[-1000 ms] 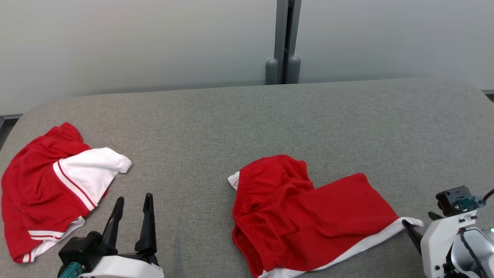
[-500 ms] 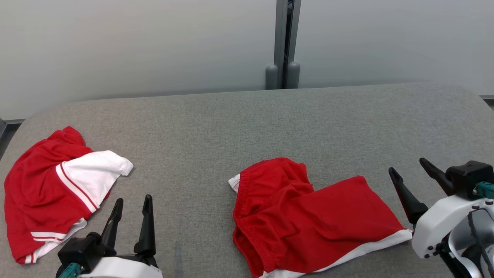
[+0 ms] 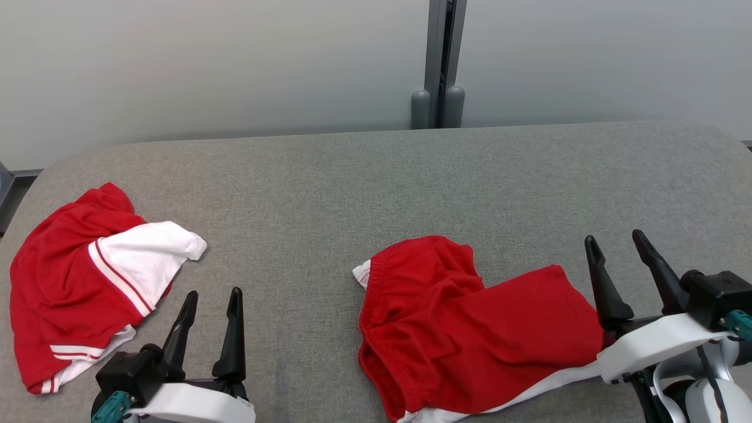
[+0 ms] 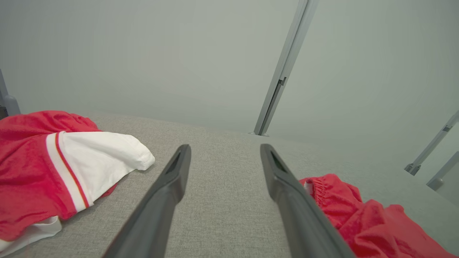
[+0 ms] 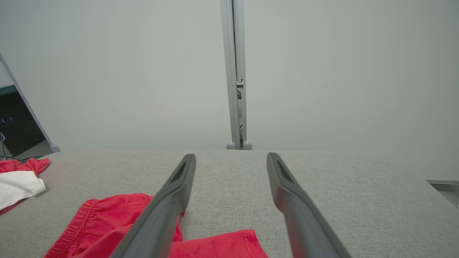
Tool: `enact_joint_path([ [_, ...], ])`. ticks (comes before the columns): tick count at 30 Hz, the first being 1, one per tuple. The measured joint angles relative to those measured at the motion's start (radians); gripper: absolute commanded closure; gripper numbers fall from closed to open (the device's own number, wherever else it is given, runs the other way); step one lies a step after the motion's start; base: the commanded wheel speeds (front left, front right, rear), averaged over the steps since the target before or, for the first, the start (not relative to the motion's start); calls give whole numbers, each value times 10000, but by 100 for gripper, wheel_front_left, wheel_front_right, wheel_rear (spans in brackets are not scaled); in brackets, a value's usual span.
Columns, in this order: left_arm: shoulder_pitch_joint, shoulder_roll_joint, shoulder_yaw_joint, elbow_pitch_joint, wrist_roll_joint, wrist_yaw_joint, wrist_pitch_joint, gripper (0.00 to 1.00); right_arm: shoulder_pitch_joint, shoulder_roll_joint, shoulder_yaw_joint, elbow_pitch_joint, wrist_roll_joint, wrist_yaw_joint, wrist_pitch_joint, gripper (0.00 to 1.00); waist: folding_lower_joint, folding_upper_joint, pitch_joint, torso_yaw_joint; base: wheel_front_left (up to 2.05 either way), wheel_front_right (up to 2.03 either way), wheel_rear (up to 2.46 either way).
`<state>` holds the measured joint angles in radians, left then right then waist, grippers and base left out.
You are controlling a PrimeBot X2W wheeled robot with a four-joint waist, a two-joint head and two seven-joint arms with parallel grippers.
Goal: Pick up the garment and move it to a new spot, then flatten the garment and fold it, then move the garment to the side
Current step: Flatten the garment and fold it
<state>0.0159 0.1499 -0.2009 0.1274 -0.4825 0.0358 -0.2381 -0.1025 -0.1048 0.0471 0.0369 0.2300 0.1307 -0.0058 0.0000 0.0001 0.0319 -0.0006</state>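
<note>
Nearest the robot, at the lower left of the head view, the left tool is being held with its two dark fingers spread apart and nothing between them, pointing up the bench; in its own wrist view the same left tool is being shown open over bare grey cloth. At the lower right, the right tool is likewise being held wide open and empty, its pale body being set over the white hem at the garment's right end; whether it is touching the cloth cannot be told. In the right wrist view the right tool is being seen with its left finger crossing the red fabric. The garment, red with a white hem, is lying rumpled on the near middle of the bench, just left of the right tool, its gathered waistband being turned toward the left. A second garment, red with a white panel and stripes, is lying crumpled at the bench's left end, well apart from the first. Beyond the bench's far edge, a pale wall is being divided by a grey post.
</note>
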Motion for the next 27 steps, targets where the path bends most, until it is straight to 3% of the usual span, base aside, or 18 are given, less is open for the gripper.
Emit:
enact_joint_path([
  [7,-34,111,-238,-198,63,-56,324,0,-218,-44,79,564,77,0,-249,0,0,0,-32,-19,0,0,0],
  [16,-93,244,-2406,-539,-268,-1202,3584,0,-466,-278,132,932,36,0,-238,0,0,0,41,-75,0,0,0],
  [23,-198,249,-3682,-706,-1367,-1509,5958,0,-717,-414,102,959,10,0,-203,0,0,0,319,-347,0,0,0],
  [27,-337,293,-3948,-681,-1850,-1553,6761,0,-792,-420,224,1034,67,0,-194,0,0,0,456,-551,0,0,0],
])
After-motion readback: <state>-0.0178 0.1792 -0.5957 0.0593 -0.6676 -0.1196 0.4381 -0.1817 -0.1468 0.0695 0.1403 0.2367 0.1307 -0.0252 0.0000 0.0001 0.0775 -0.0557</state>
